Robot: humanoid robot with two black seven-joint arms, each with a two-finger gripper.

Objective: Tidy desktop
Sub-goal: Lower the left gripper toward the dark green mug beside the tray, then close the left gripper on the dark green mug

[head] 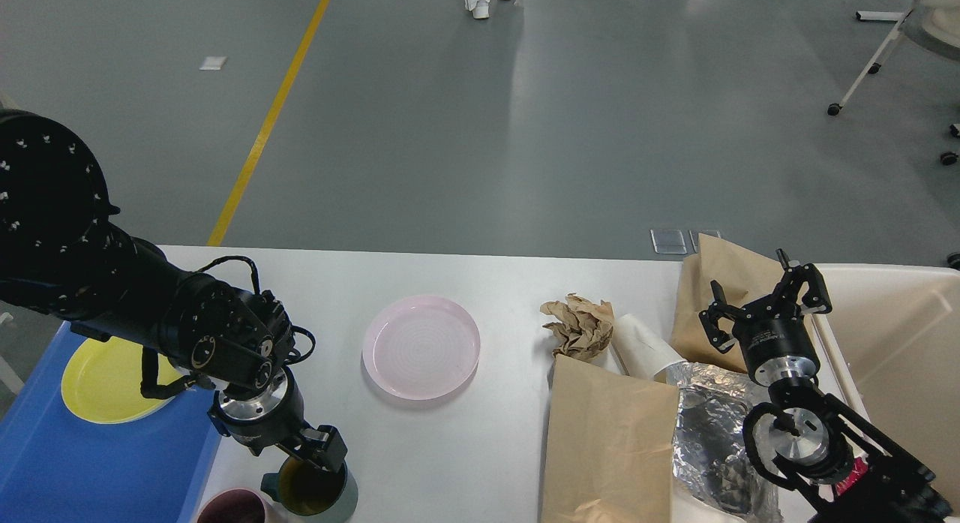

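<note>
The white desktop (480,440) carries a pink plate (421,347) at its middle. A dark green cup (311,494) and a maroon cup (234,506) stand at the front left edge. My left gripper (321,444) points down and is just above the green cup's rim; its fingers cannot be told apart. My right gripper (765,302) is open and empty. It hovers over a brown paper sheet (712,283) at the right. Below it lie crumpled foil (705,425) and a flat brown paper bag (611,440).
A blue tray (75,463) at the left holds a yellow plate (101,380). A beige bin (900,335) stands at the right edge. A crumpled brown paper ball (579,326) and a white paper roll (643,347) lie right of the plate.
</note>
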